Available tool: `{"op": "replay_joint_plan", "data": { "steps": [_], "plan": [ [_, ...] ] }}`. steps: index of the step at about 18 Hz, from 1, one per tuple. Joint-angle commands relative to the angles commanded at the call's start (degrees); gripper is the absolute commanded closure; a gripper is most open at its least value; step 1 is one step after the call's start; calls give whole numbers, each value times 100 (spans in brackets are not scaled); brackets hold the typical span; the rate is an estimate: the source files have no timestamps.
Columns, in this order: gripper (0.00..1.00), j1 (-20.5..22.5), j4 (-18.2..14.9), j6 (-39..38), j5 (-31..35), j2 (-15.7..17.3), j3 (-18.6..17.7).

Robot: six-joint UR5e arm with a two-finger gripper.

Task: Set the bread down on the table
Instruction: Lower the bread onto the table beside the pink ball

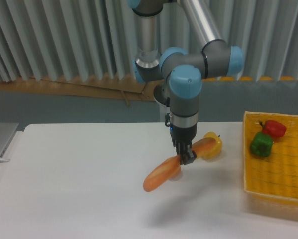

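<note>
The arm comes down from top centre, bends at the blue-capped joints, and its last segment hangs approx. vertical over the middle of the table. The gripper points straight down and its fingers are closed on the bread, gripping it a bit past the middle, toward the upper right end. The bread is in the air above the white surface — a soft shadow lies under it, so no contact. Its long axis is diagonal: the lower end points to front-left, the higher end to back-right, near the yellow pepper (touching or only overlapping in view, I cannot tell). At the right edge stands the yellow tray w/ a red pepper and a green pepper inside.
</note>
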Motion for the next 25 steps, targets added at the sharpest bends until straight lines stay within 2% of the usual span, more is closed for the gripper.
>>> {"op": "replay_joint_plan", "data": {
  "steps": [2, 4, 9, 14, 19, 25],
  "plan": [
    [81, 0, 53, -9, 0, -114, 9],
    [81, 0, 315, -17, 17, -272, 9],
    [78, 0, 694, 0, 175, -571, 9],
    [77, 9, 888, -9, 237, -817, 105],
    [77, 26, 906, 88, 272, -967, 132],
    [74, 26, 915, 88, 404, -932, 106]
  ]
}}
